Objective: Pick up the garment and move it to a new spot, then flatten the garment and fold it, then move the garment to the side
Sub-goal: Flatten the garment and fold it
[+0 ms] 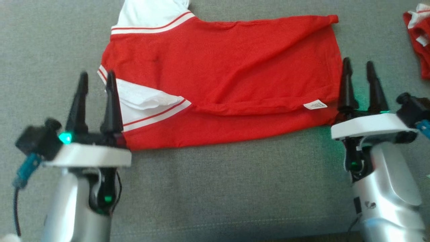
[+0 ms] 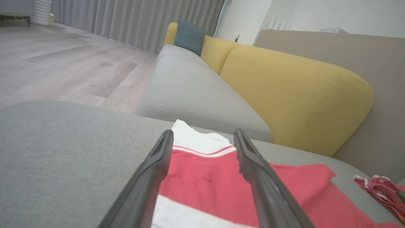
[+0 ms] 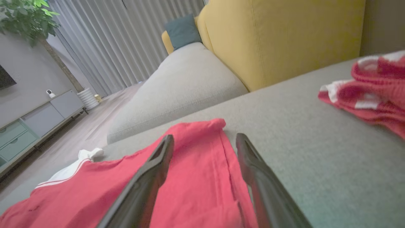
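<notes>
Left claw [image 1: 97, 75]: spread wide, empty, at the near left edge of the garment [image 1: 228, 77], by its white sleeve.
Right claw [image 1: 358, 63]: spread too, gripping nothing, at the right edge.
The garment: red, folded over, flat on the grey cushion [image 1: 215, 188] between both claws.
Second garment [image 1: 418, 37]: crumpled, far right, well apart.
Yellow backrest [image 2: 294, 91]: beyond everything.
</notes>
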Controlling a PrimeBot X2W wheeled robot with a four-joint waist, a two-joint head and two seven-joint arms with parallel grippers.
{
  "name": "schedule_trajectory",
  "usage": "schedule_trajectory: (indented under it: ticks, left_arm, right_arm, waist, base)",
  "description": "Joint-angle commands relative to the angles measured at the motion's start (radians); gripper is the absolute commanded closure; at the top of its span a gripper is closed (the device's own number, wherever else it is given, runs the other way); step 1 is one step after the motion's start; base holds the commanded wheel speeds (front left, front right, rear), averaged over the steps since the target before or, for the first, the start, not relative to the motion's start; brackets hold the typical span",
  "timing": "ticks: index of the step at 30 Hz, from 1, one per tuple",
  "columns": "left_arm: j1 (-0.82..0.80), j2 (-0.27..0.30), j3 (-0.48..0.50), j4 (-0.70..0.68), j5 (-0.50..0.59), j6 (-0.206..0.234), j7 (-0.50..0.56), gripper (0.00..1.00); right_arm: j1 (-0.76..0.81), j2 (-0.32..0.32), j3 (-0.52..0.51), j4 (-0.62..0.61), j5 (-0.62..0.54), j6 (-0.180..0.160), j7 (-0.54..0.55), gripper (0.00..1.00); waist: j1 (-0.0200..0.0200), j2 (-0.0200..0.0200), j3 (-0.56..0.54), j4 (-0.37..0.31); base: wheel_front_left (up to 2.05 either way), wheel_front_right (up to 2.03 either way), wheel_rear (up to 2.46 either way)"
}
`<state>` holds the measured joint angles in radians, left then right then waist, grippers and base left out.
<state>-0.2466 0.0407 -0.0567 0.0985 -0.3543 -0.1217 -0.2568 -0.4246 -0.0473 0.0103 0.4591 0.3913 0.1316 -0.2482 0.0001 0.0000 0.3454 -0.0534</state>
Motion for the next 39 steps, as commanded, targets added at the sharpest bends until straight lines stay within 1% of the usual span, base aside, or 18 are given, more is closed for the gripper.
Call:
schedule_trajectory:
  ticks: [1,4,9,13,17,23,25,29,37,38,39]
  left_arm:
    - [0.021,0.015,0.02,-0.027,0.0,-0.003,-0.005,0.0]
    - [0.072,0.042,0.013,-0.025,-0.004,-0.004,0.014,0.0]
    - [0.151,0.084,0.003,-0.073,-0.001,0.005,0.123,0.0]
    - [0.207,0.11,0.002,-0.13,0.001,0.034,0.236,0.0]
    - [0.244,0.126,0.014,-0.185,-0.012,0.068,0.344,0.0]
    - [0.288,0.129,0.038,-0.244,-0.036,0.125,0.459,0.0]
    - [0.299,0.129,0.045,-0.247,-0.042,0.142,0.489,0.0]
    - [0.306,0.123,0.048,-0.228,-0.067,0.161,0.542,0.0]
    - [0.276,0.12,0.035,-0.163,-0.076,0.158,0.55,0.0]
    - [0.271,0.119,0.033,-0.155,-0.077,0.158,0.549,0.04]
    - [0.271,0.119,0.033,-0.155,-0.077,0.158,0.549,0.04]
  right_arm:
    - [-0.003,-0.003,0.012,-0.045,-0.016,-0.001,-0.011,0.0]
    - [0.023,-0.003,-0.005,-0.094,-0.049,-0.001,-0.012,0.0]
    - [0.061,-0.003,0.0,-0.176,-0.062,-0.001,0.011,0.0]
    - [0.083,-0.003,0.013,-0.224,-0.056,-0.001,0.029,0.0]
    - [0.095,-0.003,0.017,-0.248,-0.047,-0.001,0.036,0.0]
    - [0.102,-0.003,0.014,-0.253,-0.041,-0.001,0.04,0.0]
    - [0.102,-0.003,0.014,-0.252,-0.041,-0.001,0.04,0.0]
    - [0.104,-0.003,0.022,-0.253,-0.038,-0.001,0.042,0.0]
    - [0.12,-0.003,0.025,-0.255,-0.053,-0.001,0.06,0.0]
    - [0.125,-0.003,0.023,-0.253,-0.057,-0.001,0.067,0.0]
    - [0.125,-0.003,0.023,-0.253,-0.057,-0.001,0.067,0.0]
  waist:
    - [-0.0001,0.0,-0.006,0.004]
    - [-0.0001,0.0,-0.015,0.007]
    - [-0.0001,0.0,-0.004,0.004]
    - [-0.0001,0.0,0.012,-0.003]
    - [-0.0001,0.0,0.022,-0.01]
    - [-0.0001,0.0,0.02,-0.022]
    - [-0.0001,0.0,0.017,-0.025]
    - [-0.0001,0.0,0.013,-0.034]
    - [-0.0001,0.0,0.005,-0.05]
    - [-0.0001,0.0,0.003,-0.052]
    - [-0.0001,0.0,0.003,-0.052]
  base:
    - [0.0,0.0,0.0]
    - [0.0,0.0,0.0]
    - [0.0,0.0,0.0]
    - [0.0,0.0,0.0]
    - [0.0,0.0,0.0]
    - [0.0,0.0,0.0]
    - [0.0,0.0,0.0]
    - [0.0,0.0,0.0]
    - [0.0,0.0,0.0]
    - [0.0,0.0,0.0]
    - [0.0,0.0,0.0]
